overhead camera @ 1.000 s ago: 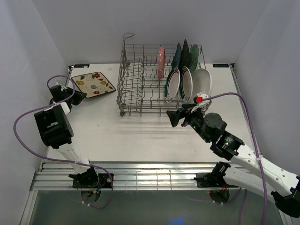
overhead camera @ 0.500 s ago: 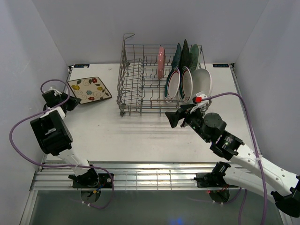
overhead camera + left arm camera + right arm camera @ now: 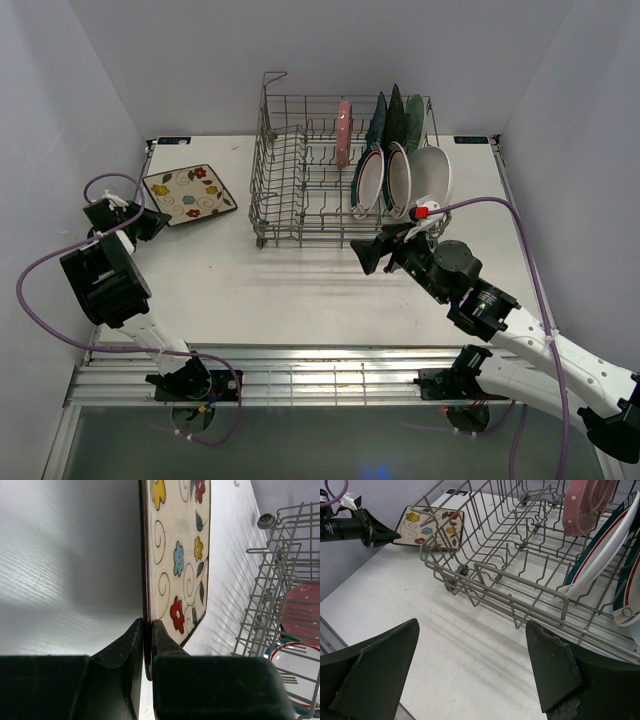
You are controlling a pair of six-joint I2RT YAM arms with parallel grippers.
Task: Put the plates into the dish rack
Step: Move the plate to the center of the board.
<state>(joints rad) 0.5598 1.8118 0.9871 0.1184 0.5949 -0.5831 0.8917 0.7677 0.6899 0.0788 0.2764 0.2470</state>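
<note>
The dish rack (image 3: pixel 300 190) stands at the far middle of the table (image 3: pixel 300 290), with several plates (image 3: pixel 370 180) upright in its right half. Left of it, the cream floral square plate (image 3: pixel 190 193) has its near edge pinched tight by the left gripper (image 3: pixel 147 630). The right gripper (image 3: pixel 378 247) hangs wide open and empty just near of the rack.

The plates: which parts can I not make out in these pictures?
- Top external view: the dark plates at the back of the dish rack overlap, and the white plates cover them; their number is unclear.
- Left wrist view: the floral plate held by the left gripper is cut off by the top edge; its underside is hidden.
- Right wrist view: the pink plate is cut off by the top edge.
</note>
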